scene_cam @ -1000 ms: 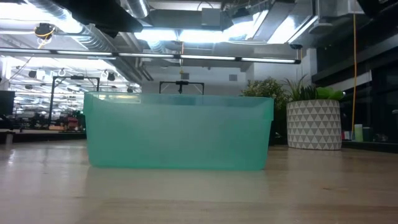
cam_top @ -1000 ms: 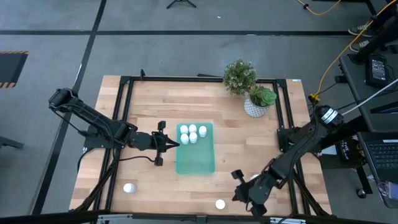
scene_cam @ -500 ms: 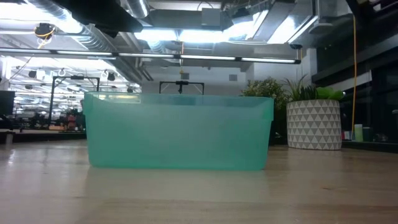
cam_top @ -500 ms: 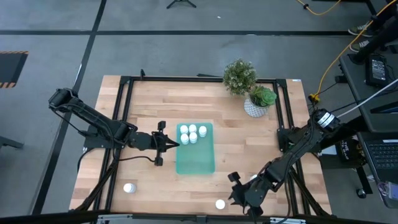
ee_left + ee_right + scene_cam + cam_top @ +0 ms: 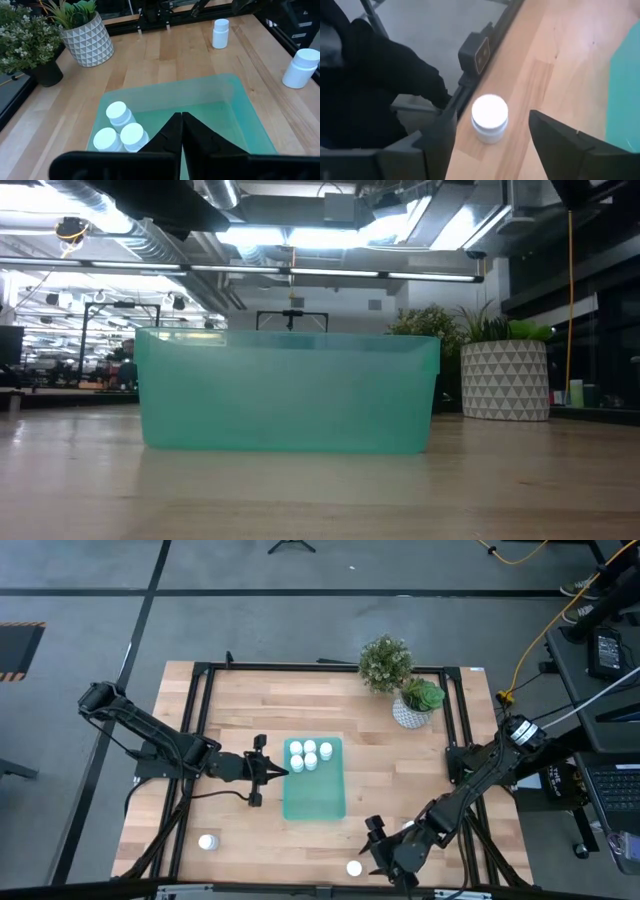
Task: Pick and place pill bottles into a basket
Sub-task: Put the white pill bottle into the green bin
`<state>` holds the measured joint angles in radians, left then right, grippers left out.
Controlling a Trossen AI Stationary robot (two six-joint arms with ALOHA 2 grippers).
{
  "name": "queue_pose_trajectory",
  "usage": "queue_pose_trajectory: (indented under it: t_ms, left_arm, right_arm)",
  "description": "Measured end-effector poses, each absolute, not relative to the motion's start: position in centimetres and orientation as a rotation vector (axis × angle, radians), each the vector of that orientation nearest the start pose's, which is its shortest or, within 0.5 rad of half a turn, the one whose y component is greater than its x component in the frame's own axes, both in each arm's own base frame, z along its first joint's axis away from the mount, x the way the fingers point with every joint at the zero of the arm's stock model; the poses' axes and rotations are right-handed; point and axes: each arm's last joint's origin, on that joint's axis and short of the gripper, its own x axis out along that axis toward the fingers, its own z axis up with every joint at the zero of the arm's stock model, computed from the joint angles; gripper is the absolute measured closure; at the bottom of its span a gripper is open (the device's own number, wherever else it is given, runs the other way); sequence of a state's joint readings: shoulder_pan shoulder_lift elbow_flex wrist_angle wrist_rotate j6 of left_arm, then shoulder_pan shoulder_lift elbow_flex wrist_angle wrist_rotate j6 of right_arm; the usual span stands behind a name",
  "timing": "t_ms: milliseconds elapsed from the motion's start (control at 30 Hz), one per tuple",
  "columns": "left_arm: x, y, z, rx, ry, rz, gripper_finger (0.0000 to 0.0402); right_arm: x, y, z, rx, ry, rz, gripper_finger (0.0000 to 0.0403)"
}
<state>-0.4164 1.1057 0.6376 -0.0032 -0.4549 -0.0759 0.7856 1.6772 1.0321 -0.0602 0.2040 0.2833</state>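
The teal basket (image 5: pixel 313 796) lies mid-table, with several white pill bottles (image 5: pixel 310 754) standing upright at its far end; three of them show in the left wrist view (image 5: pixel 120 113). My left gripper (image 5: pixel 272 769) hangs shut at the basket's left rim, its fingertips (image 5: pixel 181 125) over the basket. Near the table's front edge my right gripper (image 5: pixel 372 846) is open. A loose pill bottle (image 5: pixel 353 867) stands upright on the table just ahead of it, between the lines of the two fingers (image 5: pixel 490 118) and untouched. Another bottle (image 5: pixel 208 842) stands at the near left.
A patterned white plant pot (image 5: pixel 408 710) and a dark-potted plant (image 5: pixel 384 664) stand at the far right. The black frame rail (image 5: pixel 479 52) runs along the table edge right beside the near bottle. The left wrist view shows two bottles (image 5: pixel 220 33) (image 5: pixel 301 68) on the wood beyond the basket.
My right gripper has opened wide from shut, near the bottle at the table's front edge. The left arm and the bottles have kept still.
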Motion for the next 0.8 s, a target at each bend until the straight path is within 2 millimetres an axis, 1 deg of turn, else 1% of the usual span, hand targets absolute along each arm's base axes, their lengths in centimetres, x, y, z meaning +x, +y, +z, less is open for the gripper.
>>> queue_pose_trajectory:
  t_ms: [133,467,800]
  left_arm:
    - [21.6,-8.2,24.0,0.124,0.425,0.054,0.0400]
    - [21.6,-8.2,24.0,0.054,0.423,0.069,0.0391]
    - [21.6,-8.2,24.0,0.053,0.423,0.066,0.0400]
  right_arm:
    - [25.6,24.9,20.3,-0.058,0.669,0.468,0.0150]
    - [26.1,25.5,18.1,-0.076,0.707,0.454,0.0150]
    - [26.7,26.0,16.1,-0.069,0.726,0.436,0.0150]
